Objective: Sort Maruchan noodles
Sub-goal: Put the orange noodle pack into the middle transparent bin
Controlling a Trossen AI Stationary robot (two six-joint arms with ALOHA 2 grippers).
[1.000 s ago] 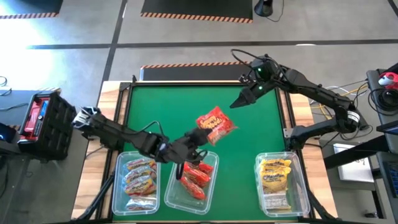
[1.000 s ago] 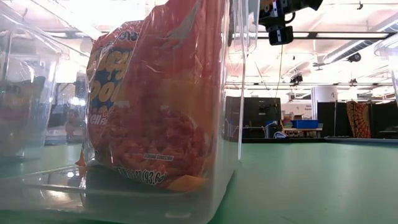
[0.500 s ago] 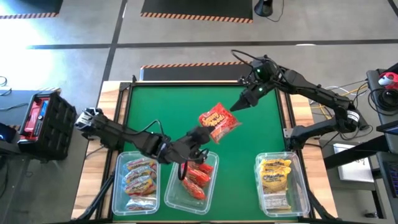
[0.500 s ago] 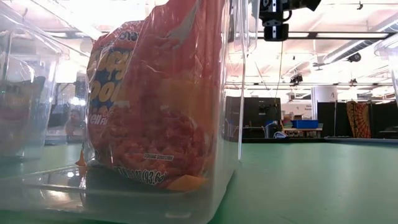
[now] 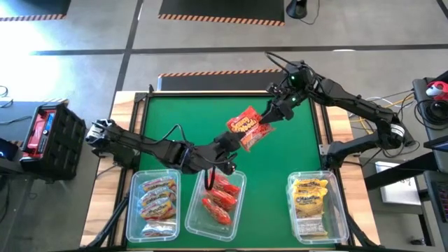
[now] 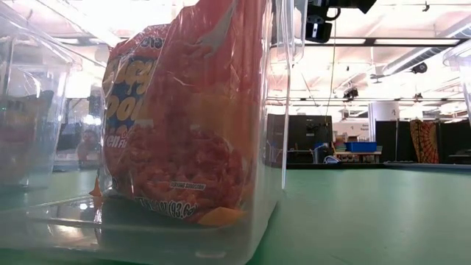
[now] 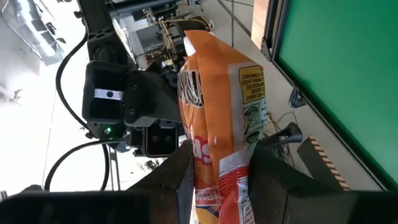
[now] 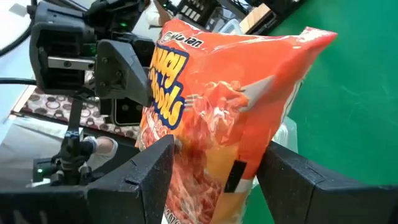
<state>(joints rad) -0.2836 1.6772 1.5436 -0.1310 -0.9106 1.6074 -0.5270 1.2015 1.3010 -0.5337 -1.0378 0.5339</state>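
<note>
Bins (image 5: pixel 215 225): three at the table's (image 5: pixel 196 119) near edge, packets already sorted inside.
Left gripper (image 5: pixel 236 140): fingers clenched on the red packet (image 5: pixel 248 127), now lifted farther up the table.
Right gripper (image 5: pixel 269 115): fingers spread around the packet's far end.
Meaning: a handover looks close.

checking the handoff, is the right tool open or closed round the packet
Open: the right tool straddles the orange packet, fingers apart either side; the left tool pinches it.
</note>
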